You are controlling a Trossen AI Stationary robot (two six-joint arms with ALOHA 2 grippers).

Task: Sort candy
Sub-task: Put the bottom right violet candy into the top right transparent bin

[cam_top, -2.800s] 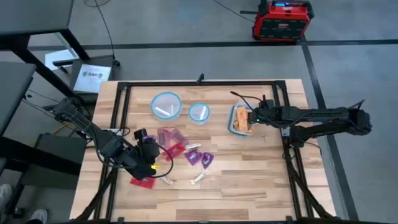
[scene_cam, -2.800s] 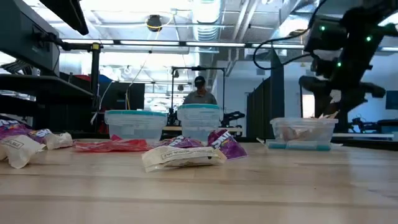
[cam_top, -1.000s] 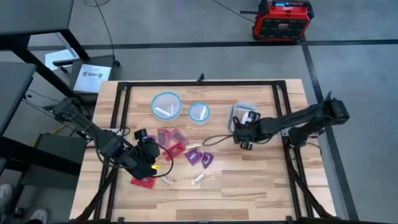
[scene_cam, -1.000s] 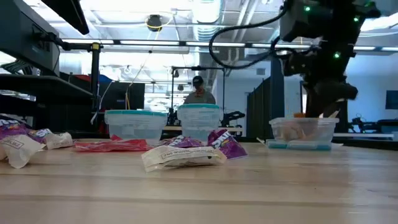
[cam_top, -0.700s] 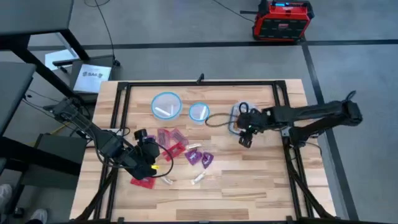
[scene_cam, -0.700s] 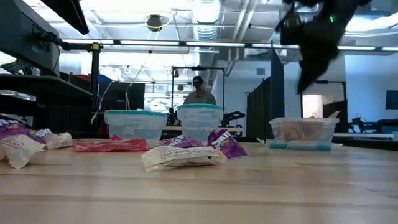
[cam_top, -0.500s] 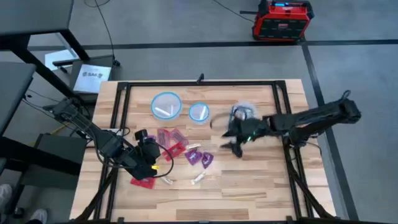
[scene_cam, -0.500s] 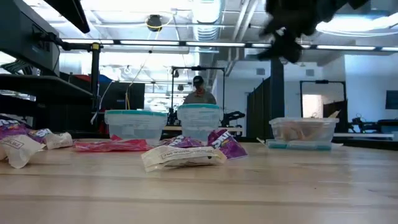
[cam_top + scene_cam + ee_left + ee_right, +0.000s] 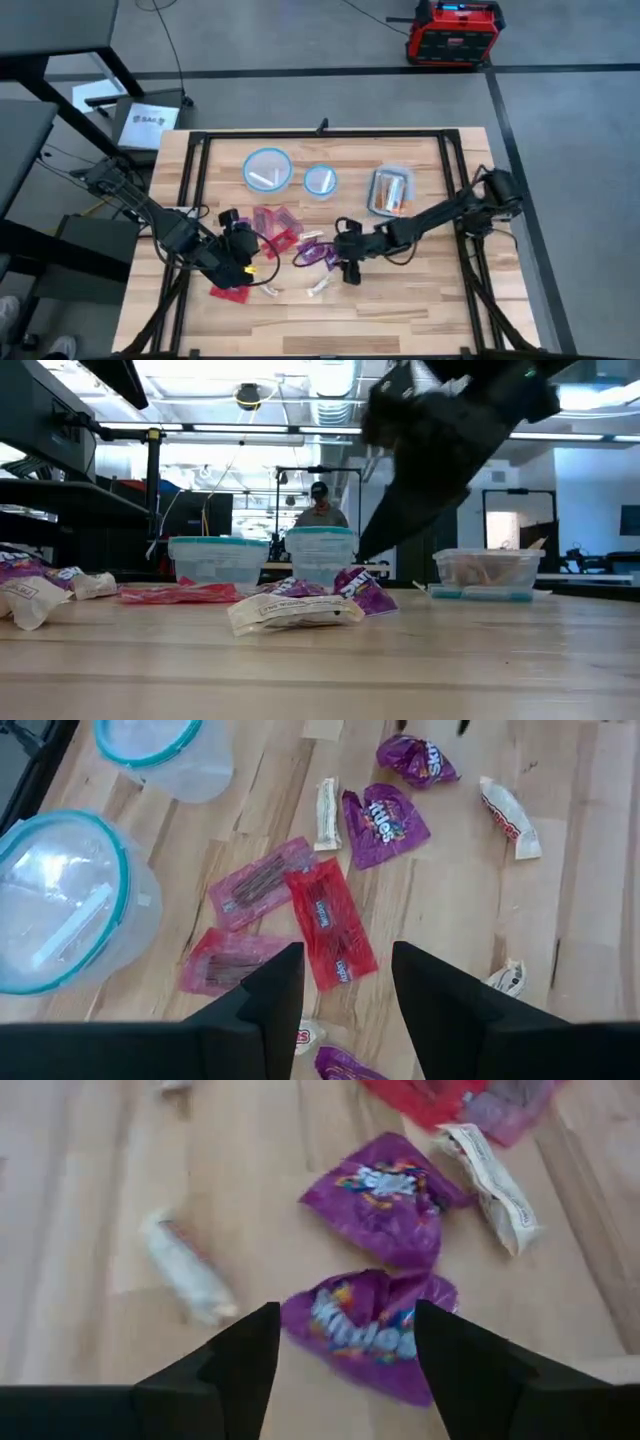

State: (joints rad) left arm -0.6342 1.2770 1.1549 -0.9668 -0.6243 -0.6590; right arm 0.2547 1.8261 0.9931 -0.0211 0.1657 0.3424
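The candy lies loose on the wooden table's left half. Red packets and purple packets lie flat, with thin white sticks near them. My right gripper hovers open just right of the purple packets. In its wrist view one purple packet lies ahead of the open fingers, and a second lies beyond it. My left gripper stands open over the red packets, touching nothing.
Three clear blue-rimmed containers stand along the far side: a large round one holding a white stick, a small round one, and a rectangular one with orange pieces. Another red packet lies near the left arm. Bare wood spreads to the near right.
My right gripper has swung from the rectangular container toward the table's left and near edge and come down beside the purple packets. My left arm and the candy have kept still.
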